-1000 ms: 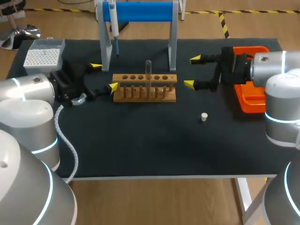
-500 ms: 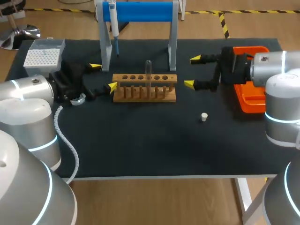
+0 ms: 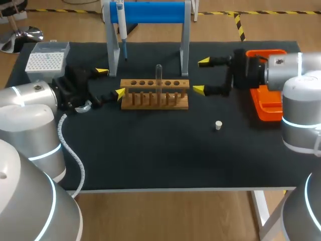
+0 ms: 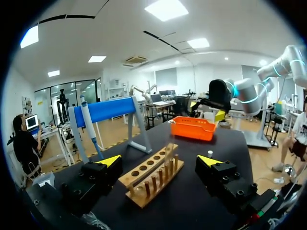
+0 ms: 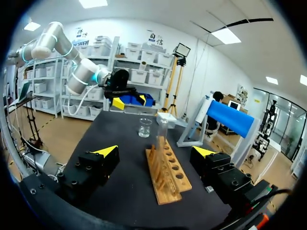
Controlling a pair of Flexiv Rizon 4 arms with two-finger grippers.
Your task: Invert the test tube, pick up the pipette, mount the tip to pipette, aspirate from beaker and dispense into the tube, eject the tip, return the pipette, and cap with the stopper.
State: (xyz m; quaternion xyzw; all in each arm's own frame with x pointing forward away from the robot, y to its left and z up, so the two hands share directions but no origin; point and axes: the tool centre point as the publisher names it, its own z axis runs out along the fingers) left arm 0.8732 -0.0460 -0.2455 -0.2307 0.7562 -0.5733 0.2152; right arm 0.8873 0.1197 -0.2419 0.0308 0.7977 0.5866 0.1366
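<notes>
Count on my bench (image 3: 150,150): one test tube (image 3: 158,75), one wooden rack (image 3: 155,94), one pipette (image 3: 121,27), one blue stand (image 3: 155,12), one tip box (image 3: 46,57), one beaker (image 5: 145,127), one stopper (image 3: 218,125), one orange tray (image 3: 268,105).

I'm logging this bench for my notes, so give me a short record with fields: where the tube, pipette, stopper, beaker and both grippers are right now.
test tube: upside down in the wooden rack
pipette: hanging on the blue stand
stopper: loose on the table, in front of the rack's right end
beaker: on the table beside the left arm
left gripper: open, empty, by the rack's left end
right gripper: open, empty, by the rack's right end
</notes>
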